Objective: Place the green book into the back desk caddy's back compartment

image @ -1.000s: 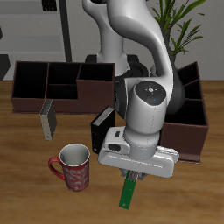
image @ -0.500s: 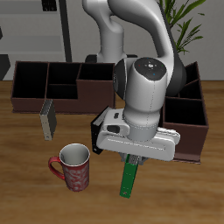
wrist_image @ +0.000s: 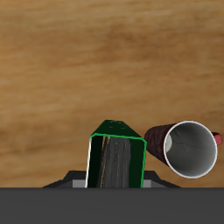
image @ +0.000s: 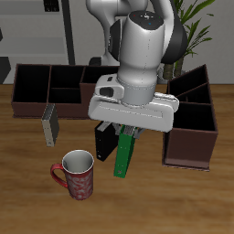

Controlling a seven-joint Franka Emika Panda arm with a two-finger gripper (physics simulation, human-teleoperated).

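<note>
My gripper point(image: 128, 133) is shut on the top of the green book point(image: 122, 156) and holds it upright in the air above the table, near the middle. In the wrist view the green book point(wrist_image: 116, 161) shows end-on between my fingers, with dark grey page edges. The back desk caddy point(image: 64, 89) is the long maroon-brown box with black compartments at the table's back; my arm hides part of it. The book hangs well in front of it.
A red patterned mug point(image: 77, 174) stands on the table just beside the hanging book, also in the wrist view point(wrist_image: 185, 147). A black book point(image: 105, 143) stands behind the green one. A grey book point(image: 49, 125) stands before the back caddy. A second caddy point(image: 190, 128) stands end-on.
My gripper has risen and moved back from the table's front edge, carrying the green book up with it. The black book shows again behind the green one.
</note>
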